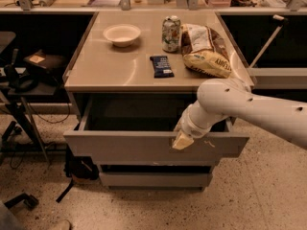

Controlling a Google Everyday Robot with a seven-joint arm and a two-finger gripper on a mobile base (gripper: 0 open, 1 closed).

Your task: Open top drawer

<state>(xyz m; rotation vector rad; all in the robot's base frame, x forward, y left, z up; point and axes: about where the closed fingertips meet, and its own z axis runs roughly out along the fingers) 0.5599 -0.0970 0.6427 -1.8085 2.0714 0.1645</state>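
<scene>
tool [182, 140] at front edge of pulled-out top drawer [120, 146]

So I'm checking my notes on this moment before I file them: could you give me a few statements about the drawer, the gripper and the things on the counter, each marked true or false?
1. The top drawer stands pulled out from the cabinet. True.
2. The gripper hovers over the bowl. False: it is at the top drawer's front panel, near its upper edge.
3. The can stands upright beside the chip bag. True.
4. The dark snack bar lies inside the top drawer. False: it lies on the counter top.
5. The can stands in the bowl. False: it stands on the counter top, apart from the bowl.
</scene>
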